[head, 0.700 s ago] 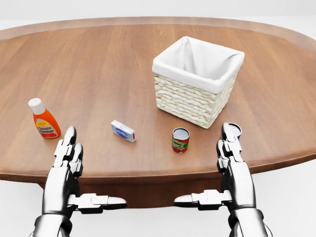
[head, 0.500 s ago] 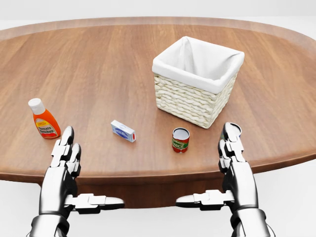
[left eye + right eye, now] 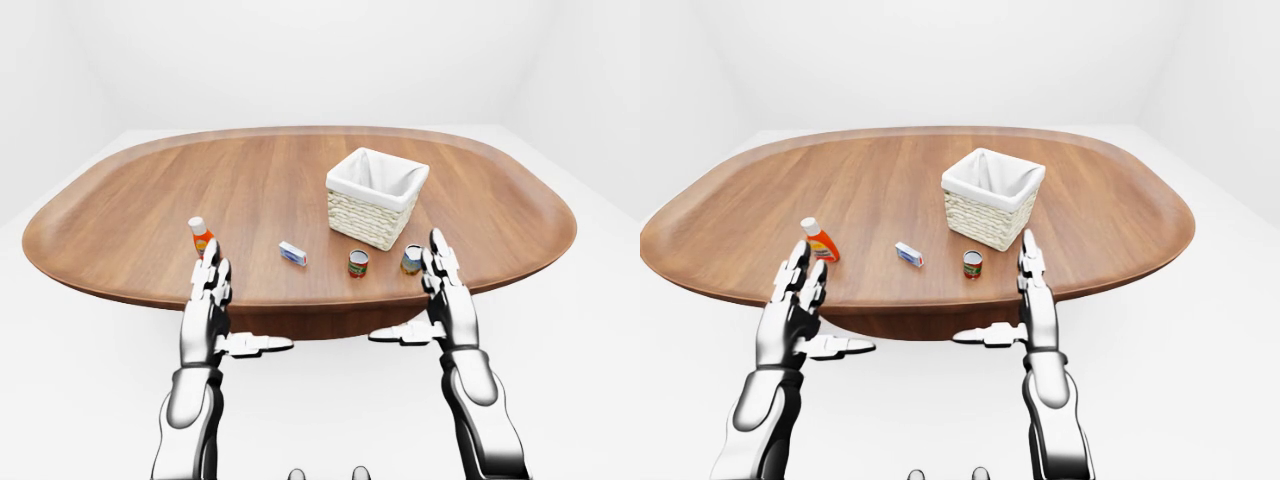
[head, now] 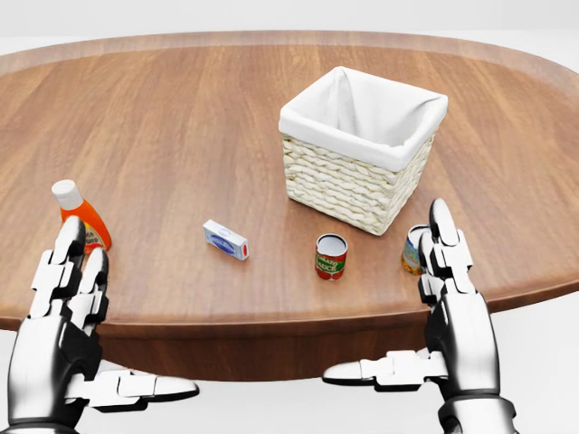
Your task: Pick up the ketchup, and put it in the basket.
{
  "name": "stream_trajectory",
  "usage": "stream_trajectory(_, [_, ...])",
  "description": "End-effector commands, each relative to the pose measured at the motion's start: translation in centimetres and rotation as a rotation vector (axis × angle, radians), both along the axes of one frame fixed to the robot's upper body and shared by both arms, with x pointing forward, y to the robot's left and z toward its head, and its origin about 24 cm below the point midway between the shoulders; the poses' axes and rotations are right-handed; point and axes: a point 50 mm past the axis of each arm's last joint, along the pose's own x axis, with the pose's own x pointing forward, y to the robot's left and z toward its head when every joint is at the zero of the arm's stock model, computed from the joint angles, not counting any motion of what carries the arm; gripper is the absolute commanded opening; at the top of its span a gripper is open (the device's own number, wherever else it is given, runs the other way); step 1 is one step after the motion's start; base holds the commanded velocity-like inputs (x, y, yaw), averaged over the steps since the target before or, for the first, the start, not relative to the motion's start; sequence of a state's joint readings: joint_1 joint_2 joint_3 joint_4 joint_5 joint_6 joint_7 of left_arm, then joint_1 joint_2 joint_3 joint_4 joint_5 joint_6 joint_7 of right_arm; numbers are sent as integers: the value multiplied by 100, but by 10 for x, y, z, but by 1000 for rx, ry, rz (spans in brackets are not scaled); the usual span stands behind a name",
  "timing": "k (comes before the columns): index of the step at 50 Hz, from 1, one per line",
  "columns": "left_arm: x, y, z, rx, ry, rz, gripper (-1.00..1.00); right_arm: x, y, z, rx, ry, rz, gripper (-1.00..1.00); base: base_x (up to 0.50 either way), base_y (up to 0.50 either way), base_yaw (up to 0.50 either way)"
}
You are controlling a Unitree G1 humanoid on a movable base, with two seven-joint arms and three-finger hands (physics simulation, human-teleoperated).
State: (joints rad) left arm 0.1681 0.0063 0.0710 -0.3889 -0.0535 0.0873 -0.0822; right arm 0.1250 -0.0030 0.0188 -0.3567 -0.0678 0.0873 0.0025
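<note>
Left robot hand (image 4: 63,298): fingers spread, empty, well short of the ketchup (image 4: 80,215).
Right robot hand (image 4: 448,289): open, idle.
Ketchup: upright on the counter (image 4: 181,117), at 9 o'clock from the basket (image 4: 359,149).
Progress: nothing grasped; pick-up and drop remain.
</note>
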Motion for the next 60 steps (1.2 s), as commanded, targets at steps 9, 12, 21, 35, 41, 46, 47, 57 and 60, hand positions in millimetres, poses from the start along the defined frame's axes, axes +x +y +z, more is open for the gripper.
stream_trajectory(9, [-11,11,20,-48,-95,19,100,-10,1,15,-19,-64,-1,100,30,0,0])
stream_trajectory(12, [-12,11,21,-53,-99,19,100,-10,1,15,-23,-63,-3,100,50,0,0])
stream_trajectory(21, [-13,13,25,-57,-116,23,100,-9,1,13,-26,-54,-5,100,50,0,0])
stream_trajectory(35, [-13,13,27,-55,-127,26,100,-9,-1,13,-32,-56,-16,100,50,0,0])
stream_trajectory(41, [-14,13,27,-52,-127,25,100,-8,-2,12,-26,-52,-29,100,17,0,0])
stream_trajectory(46, [-14,13,27,-51,-122,23,100,-9,-2,13,-23,-55,-24,100,0,0,0])
stream_trajectory(47, [-14,13,27,-53,-125,22,100,-9,-2,14,-28,-58,-25,100,0,0,0])
stream_trajectory(57, [-16,12,28,-48,-128,13,100,-13,0,15,-44,-64,-19,100,0,33,0])
stream_trajectory(60, [-16,12,28,-48,-128,13,100,-12,0,14,-45,-57,-17,100,0,50,0])
